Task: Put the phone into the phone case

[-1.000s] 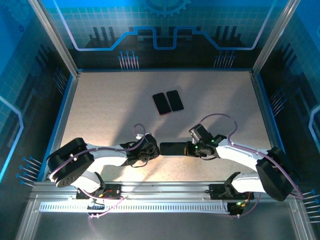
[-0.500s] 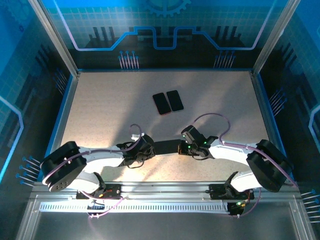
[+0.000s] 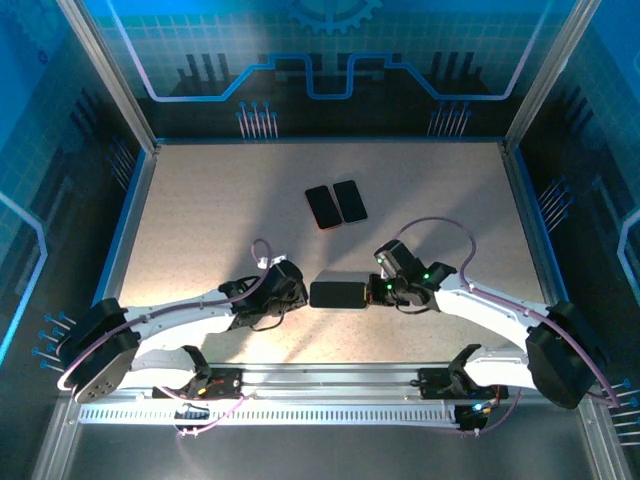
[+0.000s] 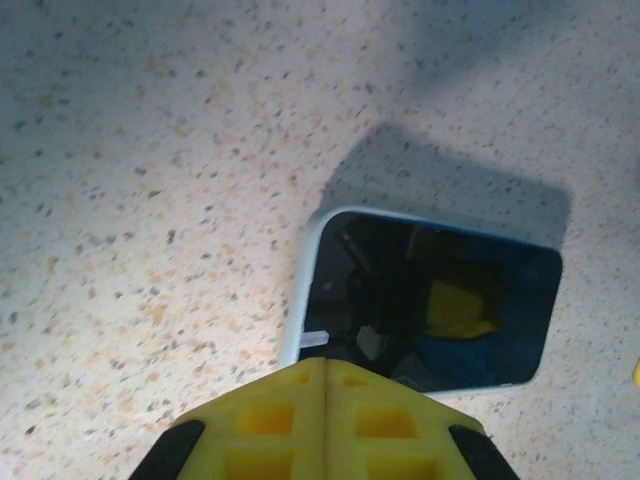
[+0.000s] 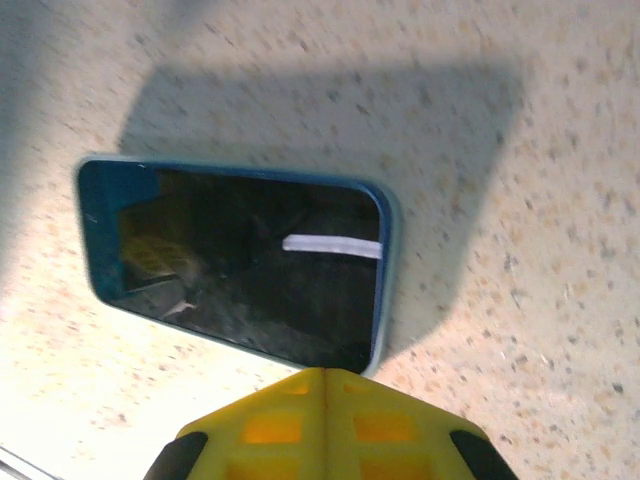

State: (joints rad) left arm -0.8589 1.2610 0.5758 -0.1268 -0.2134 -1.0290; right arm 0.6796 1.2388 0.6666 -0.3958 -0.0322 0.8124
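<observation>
The phone looks seated in its blue case, propped between left hand and right hand, both closed on nothing; little remains.

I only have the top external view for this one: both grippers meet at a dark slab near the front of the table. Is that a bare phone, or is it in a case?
Observer: The right wrist view shows the phone with a blue case rim around its dark screen.
Operator: Is the left gripper open?
Observer: No. In its wrist view the left gripper is shut, its yellow fingers pressed together at the phone's edge.
Operator: And the right one?
Observer: The right gripper is shut too, its tip close to the phone's near corner.
</observation>
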